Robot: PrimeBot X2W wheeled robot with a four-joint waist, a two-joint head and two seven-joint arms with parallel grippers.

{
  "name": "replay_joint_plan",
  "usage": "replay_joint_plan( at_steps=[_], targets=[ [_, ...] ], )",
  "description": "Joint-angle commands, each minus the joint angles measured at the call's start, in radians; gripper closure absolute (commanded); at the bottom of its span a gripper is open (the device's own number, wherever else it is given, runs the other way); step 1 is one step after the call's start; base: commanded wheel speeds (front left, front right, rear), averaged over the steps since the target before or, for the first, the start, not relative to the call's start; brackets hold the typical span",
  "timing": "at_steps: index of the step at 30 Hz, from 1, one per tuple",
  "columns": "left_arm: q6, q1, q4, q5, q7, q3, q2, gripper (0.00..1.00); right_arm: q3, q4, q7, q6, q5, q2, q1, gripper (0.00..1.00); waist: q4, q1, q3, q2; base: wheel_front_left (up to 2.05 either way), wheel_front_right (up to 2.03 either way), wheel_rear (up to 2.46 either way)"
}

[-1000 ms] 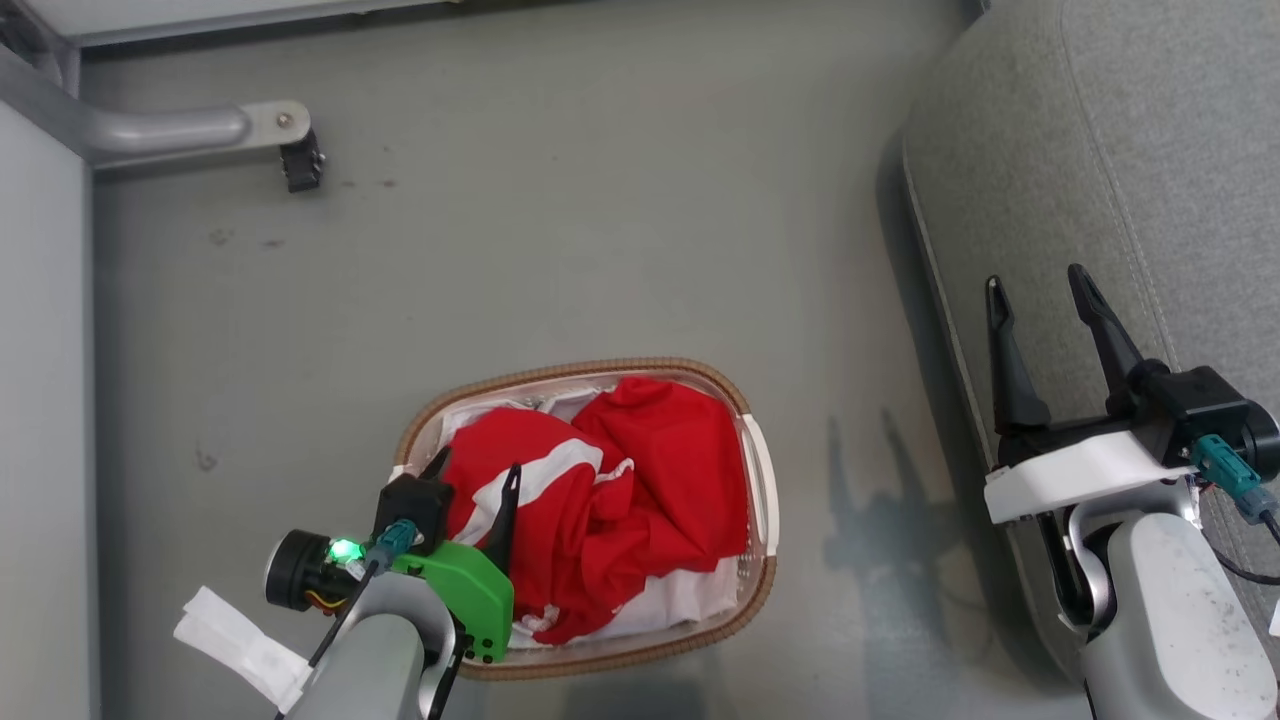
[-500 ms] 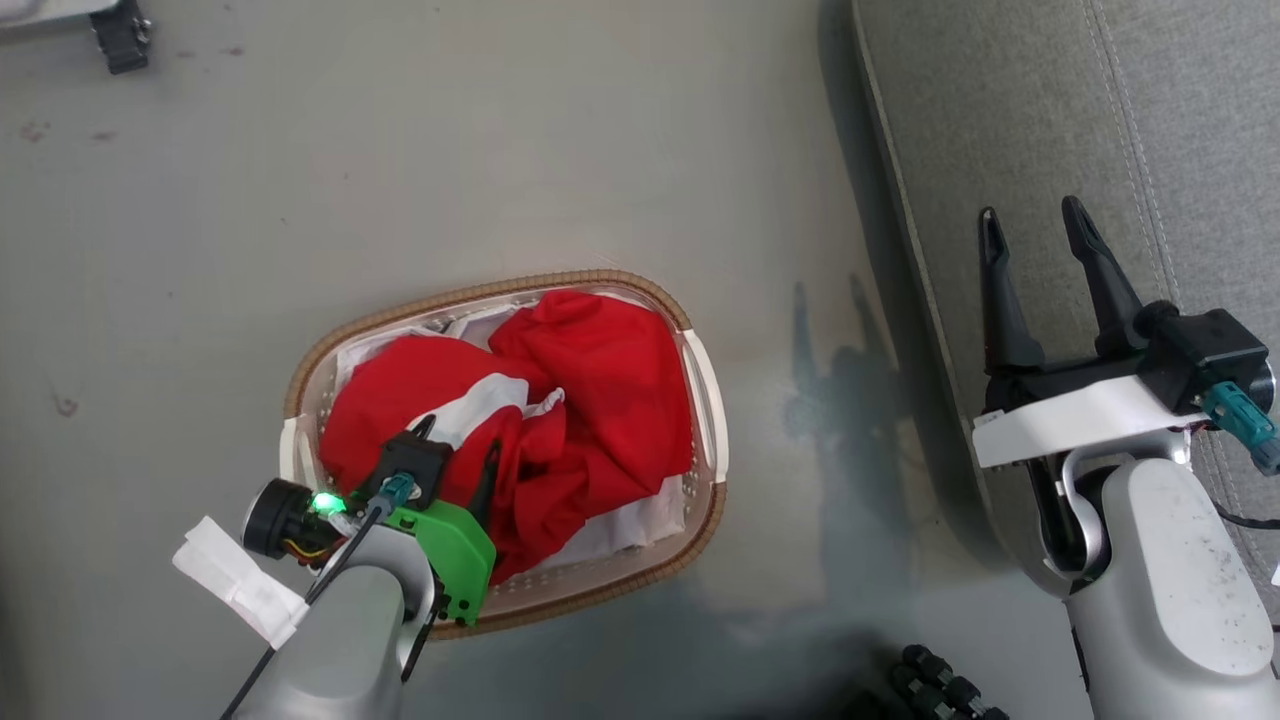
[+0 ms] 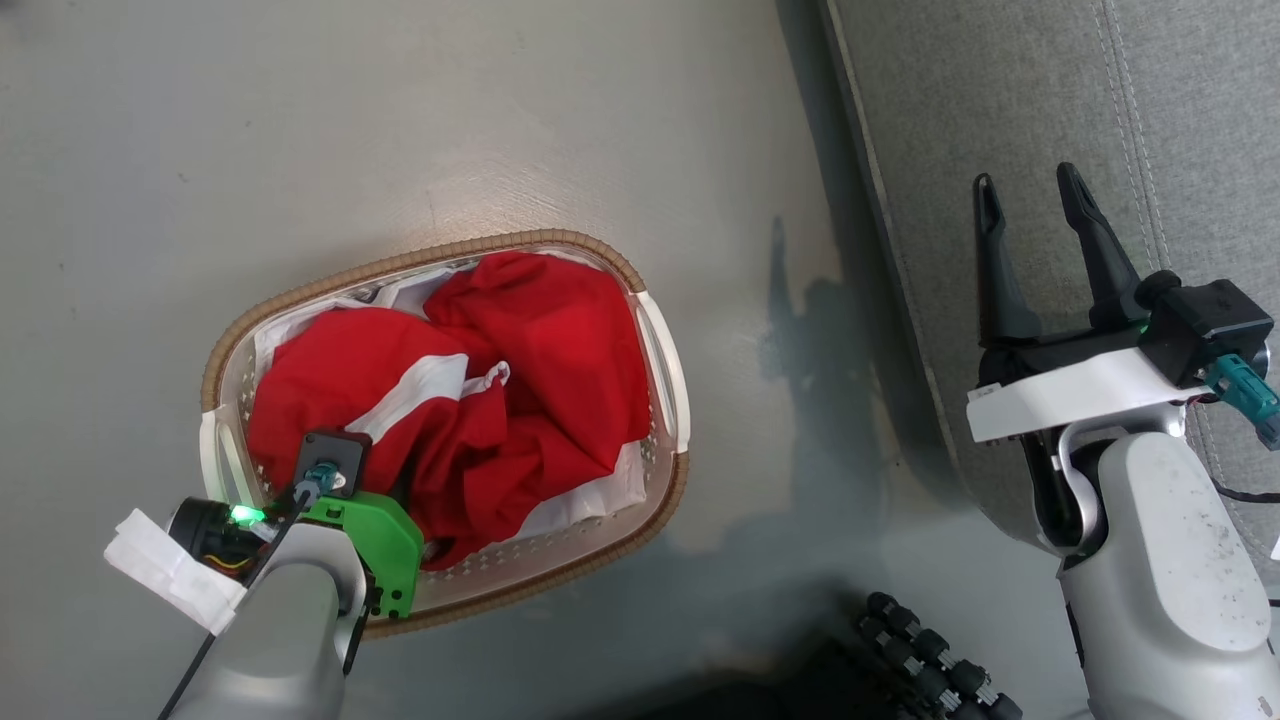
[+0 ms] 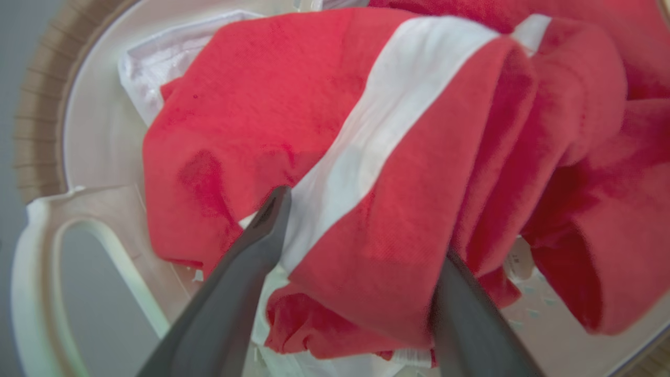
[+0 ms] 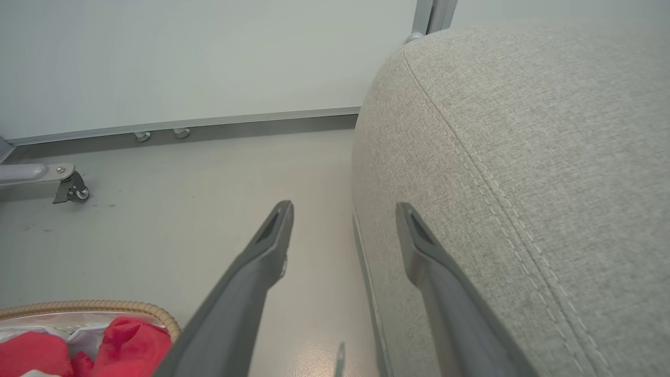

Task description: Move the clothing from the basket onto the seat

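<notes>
- Down in the basket, the left gripper (image 4: 361, 225) has its jaws spread, straddling a fold of clothing (image 3: 520, 350). One finger (image 4: 251, 246) presses beside the white stripe (image 4: 398, 99); the other's tip is buried under red cloth.
- A second ago both fingers stood clear above the pile in the head view. Now they are sunk out of sight below the green wrist mount (image 3: 375, 545), so the gripper has come lower into the heap.
- Nothing is pinched yet: the jaws are only slightly closer together than before.
- All the clothing lies in the basket (image 3: 520, 240), bunched over the white sheet (image 3: 590, 500), in the same folds as earlier.
- Head view has swung: basket and seat sit further left and higher on the floor (image 3: 300, 120). That is the camera shifting, not the things.
- Off to the right, the right gripper (image 3: 1027, 178) hangs with jaws apart and empty, above the seat's edge, as it did a second ago.
- No clothing lies on the seat (image 3: 1000, 90).
</notes>
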Motion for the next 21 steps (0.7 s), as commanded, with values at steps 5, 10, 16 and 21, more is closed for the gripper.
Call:
replay_joint_plan(
  at_steps=[5, 10, 16, 21],
  targets=[
    [-0.005, -0.006, 0.001, -0.031, 0.001, 0.017, -0.001, 0.81, -0.001, 0.017, -0.005, -0.001, 0.001, -0.003, -0.007, 0.00, 0.003, -0.0002, -0.030, 0.0000, 0.00, 0.00, 0.00],
    [-0.014, 0.030, -0.028, -0.053, 0.001, 0.027, -0.009, 1.00, -0.007, 0.029, -0.005, -0.001, -0.016, -0.003, 0.016, 0.00, 0.025, -0.0002, -0.085, 0.0000, 0.00, 0.00, 0.00],
    [-0.027, 0.071, -0.109, -0.063, 0.001, 0.027, -0.023, 1.00, -0.021, 0.040, -0.005, -0.001, -0.044, -0.003, 0.041, 0.00, 0.061, -0.0002, -0.174, 0.0000, 0.00, 0.00, 0.00],
    [-0.038, 0.115, -0.207, -0.062, 0.001, 0.023, -0.029, 1.00, -0.034, 0.051, -0.005, -0.001, -0.070, -0.003, 0.072, 0.00, 0.091, -0.0002, -0.266, 0.0000, 0.00, 0.00, 0.00]
  ],
)
